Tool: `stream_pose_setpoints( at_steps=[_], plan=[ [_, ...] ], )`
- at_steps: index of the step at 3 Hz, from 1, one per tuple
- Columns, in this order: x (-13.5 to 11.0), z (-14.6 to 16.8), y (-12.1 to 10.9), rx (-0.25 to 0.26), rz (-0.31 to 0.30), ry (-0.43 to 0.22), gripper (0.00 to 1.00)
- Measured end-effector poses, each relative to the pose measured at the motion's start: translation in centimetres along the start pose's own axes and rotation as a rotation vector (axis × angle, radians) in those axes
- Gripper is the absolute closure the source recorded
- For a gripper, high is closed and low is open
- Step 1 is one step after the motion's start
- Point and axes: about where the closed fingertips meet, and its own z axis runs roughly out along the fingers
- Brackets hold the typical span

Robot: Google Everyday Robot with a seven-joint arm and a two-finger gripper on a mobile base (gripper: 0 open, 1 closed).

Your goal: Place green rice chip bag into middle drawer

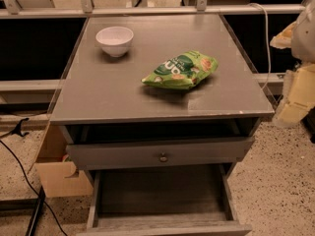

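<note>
Middle drawer: The middle drawer [162,195] lies nearest you at the bottom of the view. It is pulled out, and its long gray tray is open from above.
Upper drawer: Just above it, the upper drawer [118,154] with a small round knob [163,157] is out only slightly.
Bag: The bag [181,71], bright green, lies on the cabinet top [98,97], right of centre and back from the front edge. It is printed side up and looks puffed.
Bowl: A white bowl [114,40] sits toward the back left, well apart from the bag.
Gripper: The gripper [297,95] is a pale blurred shape at the right edge, off the cabinet's side and apart from the bag. It is open.
Handling: Expect the bag to be very light, crinkly and slick, with brittle chips inside. A hard squeeze would likely crush them or let the bag slip free.
Hold: You would probably do best pinching gently across the puffed middle from above, or taking a crimped end seam.
Progress: The bag is not yet picked up. Lifting it, carrying it forward and lowering it into the tray all remain.
</note>
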Motion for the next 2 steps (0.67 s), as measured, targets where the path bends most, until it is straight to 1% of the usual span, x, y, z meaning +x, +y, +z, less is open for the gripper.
stream_pose_setpoints(
  at_steps=[1, 2],
  plan=[
    [0.0, 0.0, 0.0, 0.001, -0.001, 0.000, 0.00],
    [-1.5, 0.0, 0.1, 0.035, -0.066, 0.005, 0.00]
  ],
)
